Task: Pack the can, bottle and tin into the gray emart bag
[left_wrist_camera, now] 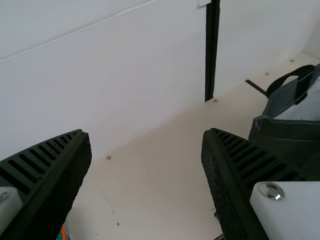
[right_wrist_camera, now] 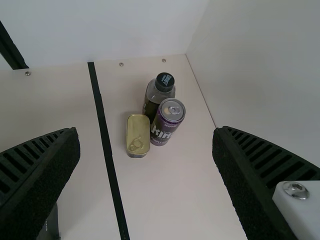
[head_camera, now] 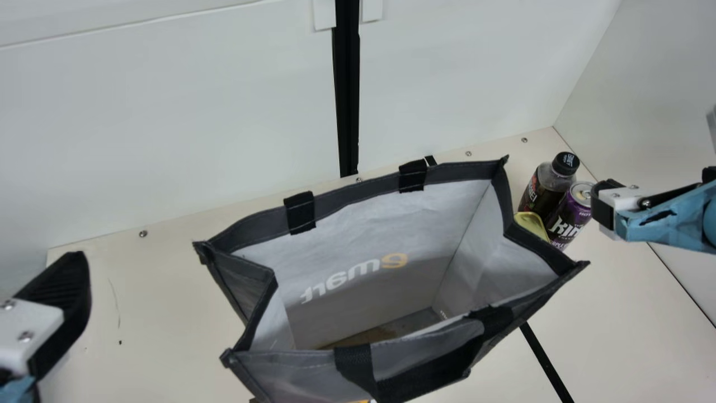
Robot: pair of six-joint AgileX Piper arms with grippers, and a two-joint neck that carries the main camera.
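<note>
Fingers (left_wrist_camera: 65, 180) stand spread and empty on both the left gripper (left_wrist_camera: 146, 131) and right gripper (right_wrist_camera: 146, 129). Packing looks unstarted for all three: the can (right_wrist_camera: 167, 122), bottle (right_wrist_camera: 151, 97) and tin (right_wrist_camera: 137, 131) stand together outside the open bag (head_camera: 391, 224), near the bench's (head_camera: 626, 313) far right corner. The main view looks into the bag, whose side partly hides the tin; the right wrist view reveals the tin's whole top.
</note>
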